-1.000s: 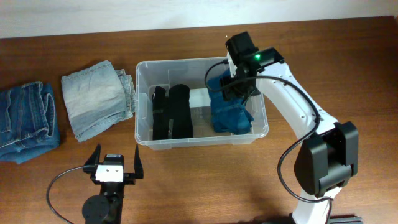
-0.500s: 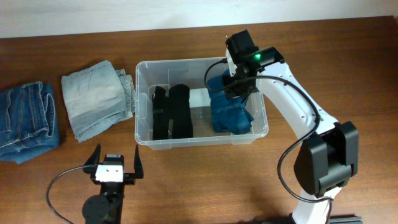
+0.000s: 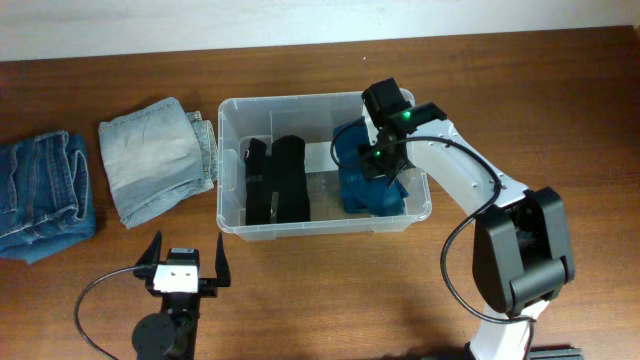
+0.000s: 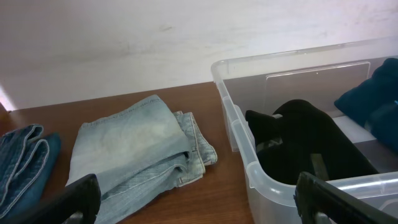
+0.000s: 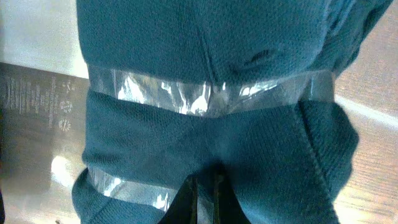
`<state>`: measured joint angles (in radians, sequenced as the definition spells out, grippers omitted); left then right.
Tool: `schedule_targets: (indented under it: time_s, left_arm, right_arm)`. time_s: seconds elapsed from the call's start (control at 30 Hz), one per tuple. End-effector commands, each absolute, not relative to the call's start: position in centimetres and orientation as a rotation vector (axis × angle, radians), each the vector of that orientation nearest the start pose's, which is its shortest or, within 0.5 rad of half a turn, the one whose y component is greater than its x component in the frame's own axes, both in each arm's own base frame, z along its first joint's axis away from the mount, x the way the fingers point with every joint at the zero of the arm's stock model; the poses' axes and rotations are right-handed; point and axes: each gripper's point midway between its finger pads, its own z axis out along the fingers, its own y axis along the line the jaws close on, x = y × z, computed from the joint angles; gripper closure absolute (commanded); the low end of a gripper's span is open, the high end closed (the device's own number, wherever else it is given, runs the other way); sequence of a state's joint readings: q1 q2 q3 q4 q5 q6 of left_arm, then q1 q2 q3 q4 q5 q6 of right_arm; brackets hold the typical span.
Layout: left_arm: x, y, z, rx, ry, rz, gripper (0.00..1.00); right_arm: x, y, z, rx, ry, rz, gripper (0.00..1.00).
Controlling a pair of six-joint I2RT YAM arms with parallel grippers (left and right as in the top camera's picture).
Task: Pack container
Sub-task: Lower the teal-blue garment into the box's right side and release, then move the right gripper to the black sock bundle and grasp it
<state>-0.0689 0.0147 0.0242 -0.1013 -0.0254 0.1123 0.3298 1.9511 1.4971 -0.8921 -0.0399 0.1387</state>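
Note:
The container (image 3: 225, 165) is a clear plastic bin in the middle of the table, and its near corner (image 4: 239, 134) shows in the left wrist view. In its left half lies a folded black garment (image 3: 278, 178). A blue knit garment (image 3: 368, 190) banded with clear plastic fills its right half. My right gripper (image 3: 385, 168) is down inside the bin. Its shut tips (image 5: 205, 183) press into the blue knit (image 5: 205, 130). My left gripper (image 3: 186, 262) stands open near the front edge with nothing between its fingers (image 4: 81, 196).
Folded light-blue jeans (image 3: 155, 158) lie just left of the bin, also in the left wrist view (image 4: 134, 152). Darker blue jeans (image 3: 40, 195) lie at the far left edge. A pale wall runs along the back of the table.
My right gripper has shut and moved down and toward the front onto the blue knit garment in the bin. The left arm has not moved.

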Motion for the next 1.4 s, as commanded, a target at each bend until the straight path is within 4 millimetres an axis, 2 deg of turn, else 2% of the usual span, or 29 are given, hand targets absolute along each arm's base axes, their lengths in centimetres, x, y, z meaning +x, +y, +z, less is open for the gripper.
schedule_targets:
  time_s: [0.0, 0.1, 0.23, 0.33, 0.47, 0.6, 0.83, 1.0, 1.17, 1.37]
  left_arm:
    - [24.5, -1.3, 15.7, 0.142, 1.651, 0.057, 0.0]
    - [24.5, -1.3, 15.7, 0.142, 1.651, 0.057, 0.0]
    - [24.5, -1.3, 15.7, 0.142, 1.651, 0.057, 0.0]
    - [24.5, -1.3, 15.7, 0.142, 1.651, 0.057, 0.0]
    - [24.5, -1.3, 15.7, 0.142, 1.651, 0.057, 0.0]
    - [24.5, -1.3, 15.7, 0.142, 1.651, 0.057, 0.0]
    - [24.5, -1.3, 15.7, 0.142, 1.651, 0.057, 0.0]
    - [24.5, -1.3, 15.7, 0.142, 1.651, 0.057, 0.0]
    - [24.5, -1.3, 15.7, 0.142, 1.651, 0.057, 0.0]
    - [24.5, -1.3, 15.7, 0.142, 1.651, 0.057, 0.0]
  right_arm:
    - [40.3, 15.4, 9.7, -0.302, 2.861, 0.207, 0.94]
    - [41.3, 16.2, 13.6, -0.306, 2.812, 0.258, 0.91]
    - [41.8, 15.9, 18.5, -0.296, 2.771, 0.24, 0.87]
    - [41.5, 14.2, 21.0, -0.255, 2.776, 0.183, 0.87]
    - [41.0, 10.4, 22.6, -0.145, 2.817, 0.142, 0.86]
    - [40.5, 5.3, 22.4, 0.03, 2.874, 0.108, 0.87]
    - [38.7, -4.6, 21.8, 0.459, 2.915, 0.065, 0.87]
    - [36.1, -11.5, 20.8, 0.808, 2.893, 0.049, 0.87]
    - [33.3, -16.6, 18.6, 1.057, 2.867, 0.046, 0.87]
    - [29.8, -20.8, 14.9, 1.301, 2.838, 0.059, 0.87]
